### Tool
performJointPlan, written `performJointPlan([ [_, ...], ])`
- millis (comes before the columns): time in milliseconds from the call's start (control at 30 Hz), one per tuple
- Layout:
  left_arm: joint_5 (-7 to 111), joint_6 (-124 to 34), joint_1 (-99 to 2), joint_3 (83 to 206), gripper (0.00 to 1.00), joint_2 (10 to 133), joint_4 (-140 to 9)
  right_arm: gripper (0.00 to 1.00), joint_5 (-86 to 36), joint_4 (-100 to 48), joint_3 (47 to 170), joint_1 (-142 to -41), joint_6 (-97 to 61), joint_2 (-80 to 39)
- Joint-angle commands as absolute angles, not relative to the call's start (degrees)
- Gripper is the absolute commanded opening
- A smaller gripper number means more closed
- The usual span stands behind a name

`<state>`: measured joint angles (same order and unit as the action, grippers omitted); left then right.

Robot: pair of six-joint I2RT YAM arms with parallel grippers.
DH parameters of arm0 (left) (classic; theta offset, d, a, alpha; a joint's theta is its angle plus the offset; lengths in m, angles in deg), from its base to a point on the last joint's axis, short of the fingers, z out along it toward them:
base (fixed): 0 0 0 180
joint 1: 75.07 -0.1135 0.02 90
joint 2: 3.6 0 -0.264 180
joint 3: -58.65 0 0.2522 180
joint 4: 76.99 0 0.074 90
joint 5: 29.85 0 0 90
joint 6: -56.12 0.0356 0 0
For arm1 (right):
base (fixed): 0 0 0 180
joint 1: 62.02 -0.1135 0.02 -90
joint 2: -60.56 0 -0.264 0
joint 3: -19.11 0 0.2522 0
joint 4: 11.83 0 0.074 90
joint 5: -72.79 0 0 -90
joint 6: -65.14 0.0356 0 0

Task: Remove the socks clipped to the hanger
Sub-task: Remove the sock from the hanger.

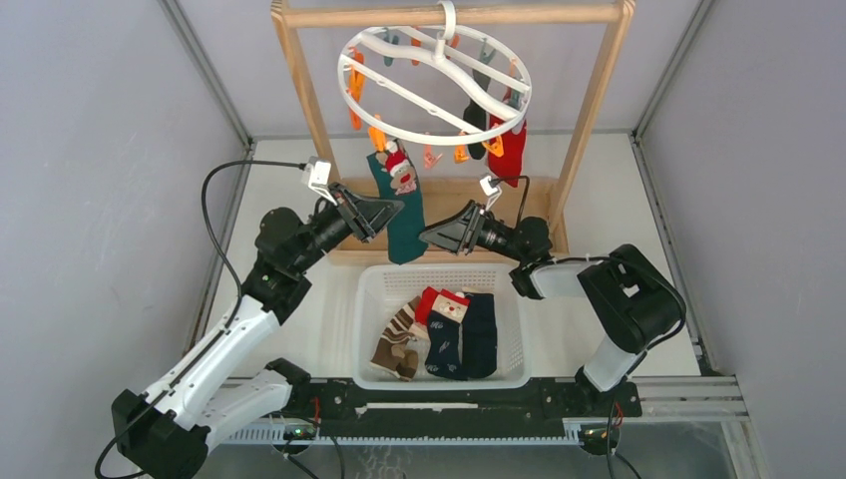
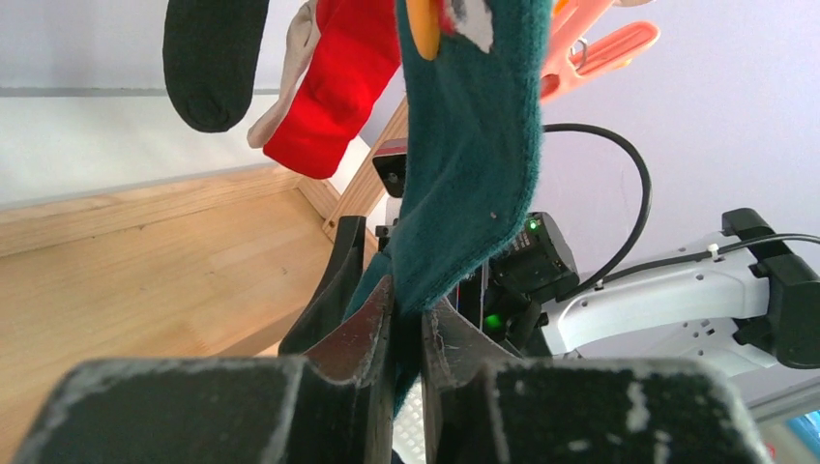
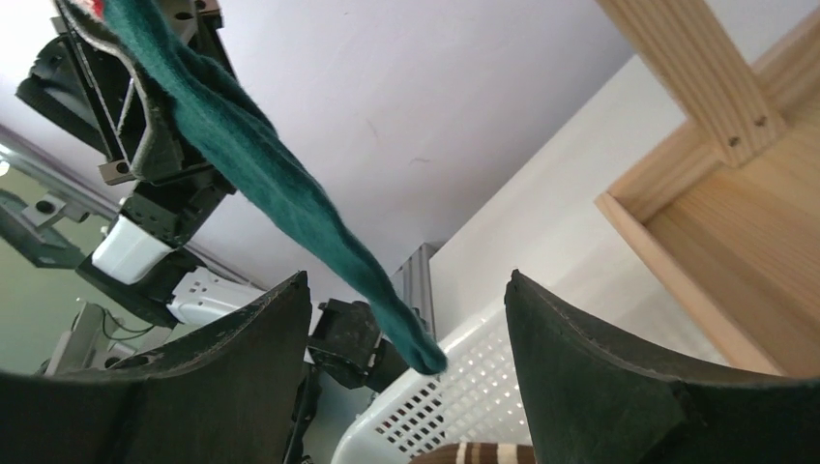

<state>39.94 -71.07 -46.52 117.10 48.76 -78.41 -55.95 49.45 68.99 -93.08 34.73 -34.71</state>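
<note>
- While the dark green sock (image 1: 408,232) hangs from an orange clip (image 1: 378,134) at the near rim of the hanger (image 1: 414,137), its lower part is pinched between the narrowed jaws of the left gripper (image 2: 406,314).
- The right gripper (image 1: 431,237) is held wide, with nothing in it, just beside the sock's toe and near the basket (image 1: 439,268).
- If the sock is pulled sideways rather than downward, the tilted hanger could be swung or lifted off the wooden rack (image 1: 299,95).
- If the clip is not released by the pull, the fabric may be stretched or drawn out of the pinch.
- The red sock (image 1: 511,150) and the black sock (image 1: 477,118), clipped at the right side, could be shaken loose and dropped outside the basket.
</note>
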Motion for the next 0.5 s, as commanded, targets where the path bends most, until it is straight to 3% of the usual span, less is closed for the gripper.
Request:
performJointPlan([
  [0,38.92,-72.92,-46.16,118.24,0.17,47.38,-82.59,0.8,-56.93,54.85,73.08,-95.52,36.15,-35.53],
  [200,39.05,-73.0,-46.16,117.43,0.17,47.56,-83.2,0.76,-56.91,54.72,74.25,-97.78,36.27,-35.17],
  [467,42.22,-70.16,-46.16,116.79,0.22,46.08,-78.74,0.31,-57.41,54.63,74.19,-100.0,36.93,-35.45],
])
